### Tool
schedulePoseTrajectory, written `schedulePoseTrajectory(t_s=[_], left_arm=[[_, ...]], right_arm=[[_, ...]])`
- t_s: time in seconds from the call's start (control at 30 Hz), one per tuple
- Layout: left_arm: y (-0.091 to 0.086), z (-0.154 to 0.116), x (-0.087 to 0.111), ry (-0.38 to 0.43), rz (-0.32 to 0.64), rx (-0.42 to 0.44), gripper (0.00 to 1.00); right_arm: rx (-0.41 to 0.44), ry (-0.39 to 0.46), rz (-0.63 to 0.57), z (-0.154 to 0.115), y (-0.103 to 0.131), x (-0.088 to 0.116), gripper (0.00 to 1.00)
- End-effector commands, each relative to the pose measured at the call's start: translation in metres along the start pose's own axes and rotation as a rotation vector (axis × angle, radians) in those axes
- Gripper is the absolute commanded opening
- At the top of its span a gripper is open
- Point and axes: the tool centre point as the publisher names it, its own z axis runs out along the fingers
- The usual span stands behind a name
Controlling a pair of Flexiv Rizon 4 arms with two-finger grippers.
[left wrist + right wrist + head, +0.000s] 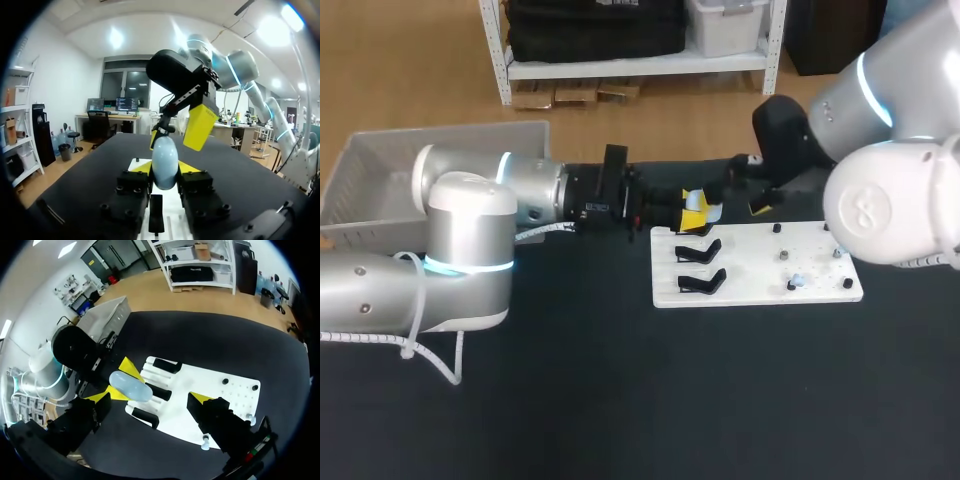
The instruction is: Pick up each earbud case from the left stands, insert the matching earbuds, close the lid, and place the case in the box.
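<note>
My left gripper [695, 212] is shut on a pale blue earbud case [704, 211], held above the far left corner of the white board [760, 262]. In the left wrist view the case [164, 161] stands upright between the yellow tips, its lid down. My right gripper [741, 198] hangs wide open just right of the case, touching nothing. From the right wrist the case [129, 385] shows ahead of the open right gripper [151, 398], above the black stands [158, 390], which are bare. Small earbuds [798, 282] sit among pegs on the board's right part.
A grey box [380, 180] stands at the table's far left, behind my left arm. Three black stands [700, 282] rise from the board's left side. Black pegs [847, 283] dot its right side. The table is black cloth.
</note>
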Motion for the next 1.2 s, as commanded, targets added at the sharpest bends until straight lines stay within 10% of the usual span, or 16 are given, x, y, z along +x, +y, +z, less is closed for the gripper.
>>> schedulePoseTrajectory(t_s=[0.03, 1.2], left_arm=[[-0.001, 0.0, 0.001, -0.002, 0.002, -0.005, 0.0], [-0.001, 0.0, 0.001, -0.002, 0.002, -0.005, 0.0]], right_arm=[[0.007, 0.004, 0.005, 0.001, 0.001, 0.004, 1.0], [0.055, -0.04, -0.02, -0.019, -0.008, -0.02, 1.0]])
